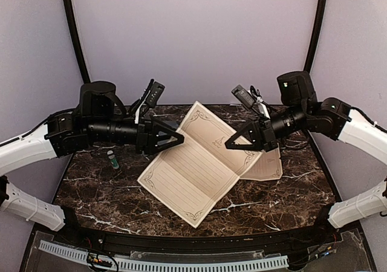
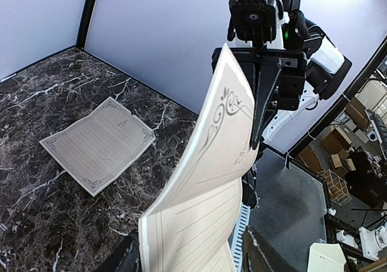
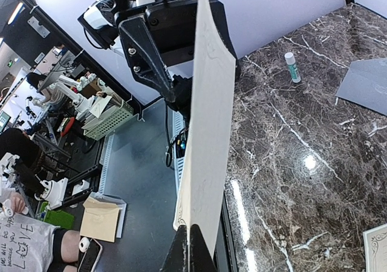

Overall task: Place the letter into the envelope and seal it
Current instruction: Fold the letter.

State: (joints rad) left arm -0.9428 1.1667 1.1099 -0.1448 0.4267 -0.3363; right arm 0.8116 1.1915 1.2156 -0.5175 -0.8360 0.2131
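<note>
Right gripper (image 1: pixel 228 145) is clamped on one edge of the letter (image 1: pixel 190 169), holding it up off the table (image 1: pixel 290 193). The left gripper (image 1: pixel 180 140) straddles the opposite edge, jaws apart and not yet pinching. I'd close the left squarely on that edge, keeping the sheet taut, before lowering it. The envelope (image 3: pixel 366 84) lies flat on the letter's left-arm side — only part shows, with nothing seen inside. A glue stick (image 1: pixel 112 159) sits left of the letter.
</note>
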